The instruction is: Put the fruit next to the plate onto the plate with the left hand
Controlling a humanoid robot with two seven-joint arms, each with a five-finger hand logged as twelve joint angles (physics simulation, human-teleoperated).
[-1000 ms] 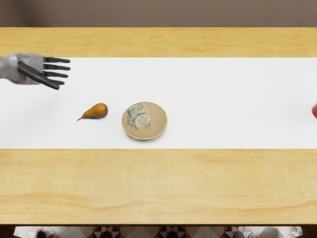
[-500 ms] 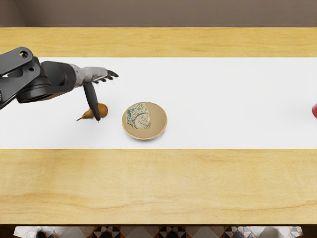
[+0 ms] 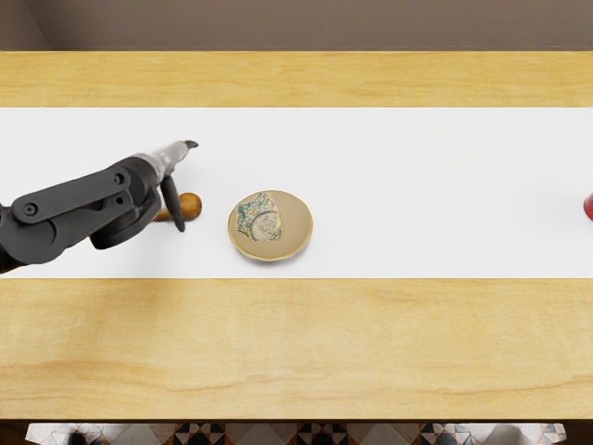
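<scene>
While the wooden table (image 3: 296, 343) and its white runner (image 3: 417, 185) lie quiet, the left arm (image 3: 74, 213) reaches in from left of the plate (image 3: 298, 224); the left hand (image 3: 169, 167) hovers over the pear (image 3: 190, 202), fingers stretched out, thumb hanging across the fruit, nothing gripped, probably lining up a pinch; pear lies just left of the plate, not on it; plate shows a green-blue pattern, no readable writing

The left hand (image 3: 170, 172) hides most of the pear (image 3: 191, 201); the right edge crops a red thing (image 3: 588, 206)
</scene>
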